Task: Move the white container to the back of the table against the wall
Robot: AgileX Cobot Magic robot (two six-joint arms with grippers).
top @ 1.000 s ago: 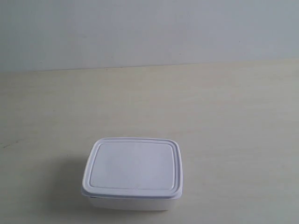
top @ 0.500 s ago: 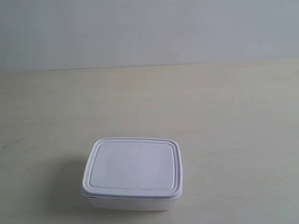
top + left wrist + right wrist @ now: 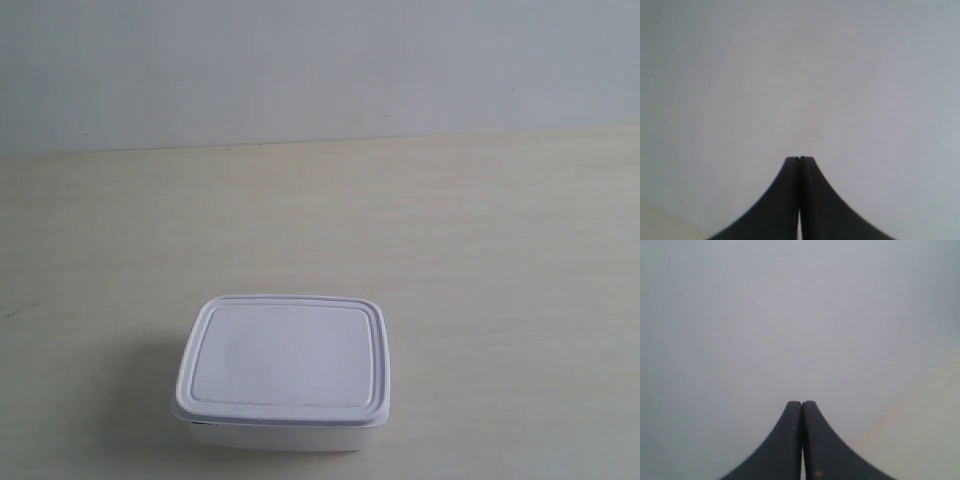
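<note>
The white container (image 3: pixel 284 370), a small lidded box with rounded corners, stands on the cream table (image 3: pixel 480 250) near the front edge of the exterior view, far from the pale grey-blue wall (image 3: pixel 320 60). No arm or gripper shows in the exterior view. In the left wrist view my left gripper (image 3: pixel 799 159) is shut with nothing in it, facing the wall (image 3: pixel 800 75). The right wrist view shows my right gripper (image 3: pixel 801 403) shut and empty too, also facing the wall (image 3: pixel 765 315). Neither wrist view shows the container.
The table meets the wall along a straight line (image 3: pixel 320 140) across the exterior view. A corner of table (image 3: pixel 660 222) shows in the left wrist view, and a strip of table (image 3: pixel 925 430) in the right wrist view.
</note>
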